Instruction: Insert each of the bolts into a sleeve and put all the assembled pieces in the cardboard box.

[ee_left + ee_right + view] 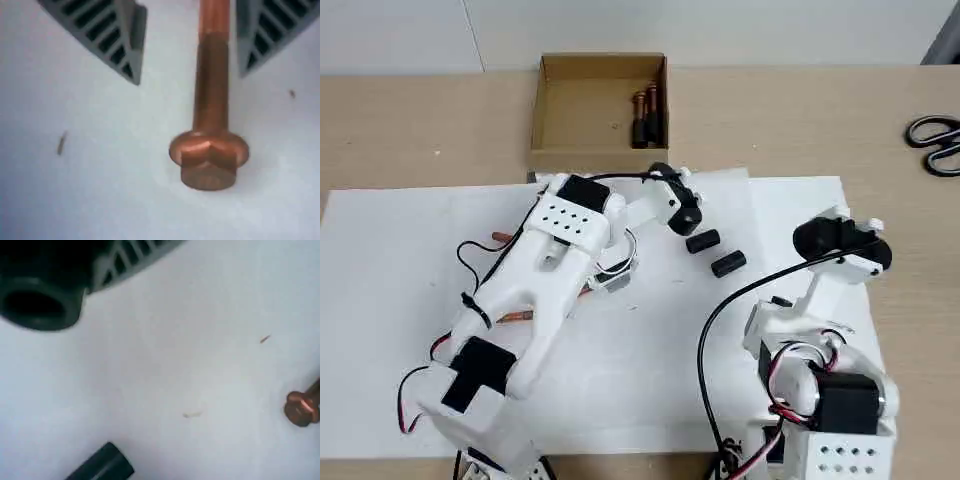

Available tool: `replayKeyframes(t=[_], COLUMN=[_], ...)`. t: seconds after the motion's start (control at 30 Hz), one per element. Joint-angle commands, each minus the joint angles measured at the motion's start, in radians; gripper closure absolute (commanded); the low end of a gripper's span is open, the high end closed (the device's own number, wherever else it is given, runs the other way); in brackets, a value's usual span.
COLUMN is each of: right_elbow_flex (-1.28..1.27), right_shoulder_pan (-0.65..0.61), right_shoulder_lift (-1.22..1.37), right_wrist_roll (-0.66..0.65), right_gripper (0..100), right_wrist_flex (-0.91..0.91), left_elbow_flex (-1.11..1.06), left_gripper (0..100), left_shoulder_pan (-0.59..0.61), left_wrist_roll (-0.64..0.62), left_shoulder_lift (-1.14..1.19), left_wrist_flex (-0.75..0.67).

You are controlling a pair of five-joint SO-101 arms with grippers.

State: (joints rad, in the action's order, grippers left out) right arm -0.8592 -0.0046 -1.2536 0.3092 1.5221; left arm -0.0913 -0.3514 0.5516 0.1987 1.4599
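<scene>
The left gripper [189,77] stands wide. Its grey, ribbed, wedge-shaped fingers [110,35] flank a copper bolt [210,150] without touching it. The smooth shaft runs up between the tips, nearer one of them, and the flanged hex head lies just past them on the white paper sheet [75,190]. The right gripper [85,275] seems to pinch a black sleeve [37,302], a matte hollow cylinder whose open end shows beside a ribbed grey finger [132,257], though the grip itself is hard to make out from this angle. Away from that finger, another sleeve's end [102,465] and a copper bolt head [301,409] lie on the paper, well apart from each other. Farther out, two loose sleeves [702,242] [728,263] lie close together between the arms. Two spare bolts [500,237] [515,317] lie beside the left arm. The open brown cardboard box [585,110], on the wooden table [420,120] beyond the paper, holds two assembled pieces [647,115], copper bolts seated in black sleeves, side by side near one wall.
</scene>
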Motion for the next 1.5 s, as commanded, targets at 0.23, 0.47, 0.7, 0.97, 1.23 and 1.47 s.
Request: replayKeyframes(t=[0.23,0.47,0.7,0.97,1.23,1.47], right_elbow_flex=[0.005,0.005,0.005,0.005,0.014,0.087], right_shoulder_pan=[0.013,0.013,0.013,0.013,0.005,0.005], right_shoulder_lift=[-0.012,-0.01,-0.012,-0.013,-0.015,-0.177], right_wrist_roll=[-0.009,-0.009,-0.009,-0.009,-0.009,-0.147], right_gripper=[99.5,99.5,99.5,99.5,99.5,99.5], right_wrist_flex=[-0.018,-0.018,-0.018,-0.018,-0.022,0.01], left_elbow_flex=[0.039,0.039,0.039,0.039,0.245,0.541], left_gripper=[88,88,95,100,100,100], left_shoulder_pan=[-0.006,-0.006,0.003,0.005,0.006,0.006], left_wrist_roll=[0.005,0.005,0.005,0.005,0.003,-0.063], left_shoulder_lift=[0.087,0.153,0.222,0.221,0.215,0.017], left_wrist_flex=[-0.064,-0.121,-0.135,-0.147,0.084,0.247])
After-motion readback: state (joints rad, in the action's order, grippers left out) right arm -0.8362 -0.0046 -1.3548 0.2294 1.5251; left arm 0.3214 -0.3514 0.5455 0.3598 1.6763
